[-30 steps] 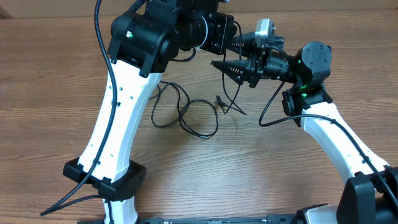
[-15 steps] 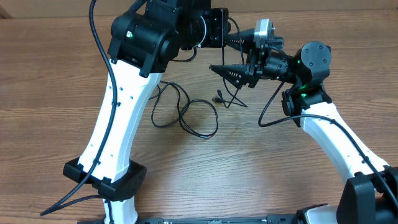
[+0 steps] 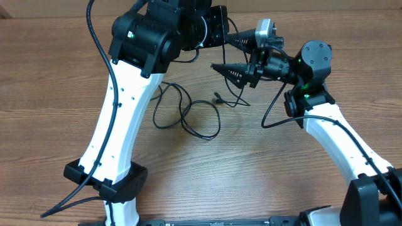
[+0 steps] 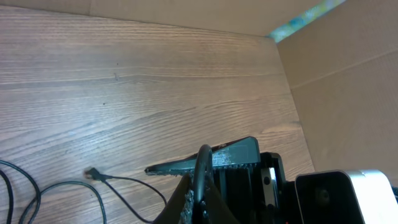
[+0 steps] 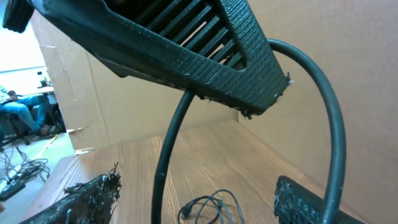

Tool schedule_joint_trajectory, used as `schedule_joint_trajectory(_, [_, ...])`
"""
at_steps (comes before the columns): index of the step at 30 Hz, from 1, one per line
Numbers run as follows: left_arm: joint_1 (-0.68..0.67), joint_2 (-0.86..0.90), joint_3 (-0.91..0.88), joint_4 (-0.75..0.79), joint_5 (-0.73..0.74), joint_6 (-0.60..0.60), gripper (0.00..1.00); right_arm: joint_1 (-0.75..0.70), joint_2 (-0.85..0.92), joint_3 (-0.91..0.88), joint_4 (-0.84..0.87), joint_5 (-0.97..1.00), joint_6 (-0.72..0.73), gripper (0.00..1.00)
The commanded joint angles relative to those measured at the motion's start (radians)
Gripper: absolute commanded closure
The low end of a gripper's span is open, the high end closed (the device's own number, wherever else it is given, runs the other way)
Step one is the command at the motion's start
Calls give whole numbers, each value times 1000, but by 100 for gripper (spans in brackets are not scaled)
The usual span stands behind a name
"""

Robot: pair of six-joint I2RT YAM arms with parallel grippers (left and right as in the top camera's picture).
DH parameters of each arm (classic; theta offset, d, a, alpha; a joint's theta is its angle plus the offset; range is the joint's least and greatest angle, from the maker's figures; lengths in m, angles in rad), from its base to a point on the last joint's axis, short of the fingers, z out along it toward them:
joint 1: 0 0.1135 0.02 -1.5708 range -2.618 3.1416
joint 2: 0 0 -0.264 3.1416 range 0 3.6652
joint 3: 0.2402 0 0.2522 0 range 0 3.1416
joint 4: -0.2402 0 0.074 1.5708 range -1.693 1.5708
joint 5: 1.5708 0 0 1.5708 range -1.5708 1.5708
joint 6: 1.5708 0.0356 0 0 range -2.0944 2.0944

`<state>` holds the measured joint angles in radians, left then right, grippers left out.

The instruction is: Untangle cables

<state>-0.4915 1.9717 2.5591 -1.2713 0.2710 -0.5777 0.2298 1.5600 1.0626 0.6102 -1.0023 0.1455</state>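
Cables point(image 3: 186, 113) in 1 tangle; left tool point(image 4: 198, 193) tight on 1 strand point(image 4: 201, 163), right tool point(image 3: 223, 54) wide.

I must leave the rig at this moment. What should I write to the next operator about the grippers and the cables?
Left gripper: shut on one cable, held up above the table.
Right gripper: open and empty, close beside the left one, with the held cable running past its fingers.
Other cables: a looped bunch lies on the table below the arms. A plug lies just to its right.
Done: one cable is gripped and lifted.
Left: the loops cross one another. Draw the cables apart and lay each one separately.
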Motion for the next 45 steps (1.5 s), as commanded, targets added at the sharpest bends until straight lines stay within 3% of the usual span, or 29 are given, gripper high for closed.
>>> schedule_joint_trajectory(1, [-6, 10, 0, -1, -31, -49, 96, 5, -8, 26, 4, 16, -18, 20])
schedule_joint_trajectory(11, [-6, 10, 0, -7, -64, -111, 96, 5, -8, 26, 3, 16, -21, 22])
schedule_joint_trajectory(18, [-6, 10, 0, 22, -61, -119, 96, 5, -8, 26, -32, 15, -79, 50])
schedule_joint_trajectory(25, [-6, 11, 0, 31, -62, -145, 96, 5, -8, 26, -51, 15, -100, 54])
schedule_joint_trajectory(34, [-6, 11, 0, 31, -64, -145, 96, 5, -8, 26, -52, 14, -99, 76])
schedule_joint_trajectory(36, [-6, 11, 0, 31, -64, -145, 96, 5, -8, 26, -52, 15, -99, 85])
schedule_joint_trajectory(40, [-6, 11, 0, 31, -66, -145, 92, 5, -8, 26, -52, 15, -99, 96])
schedule_joint_trajectory(45, [-6, 11, 0, 31, -72, -144, 83, 5, -8, 26, -52, 15, -99, 96])
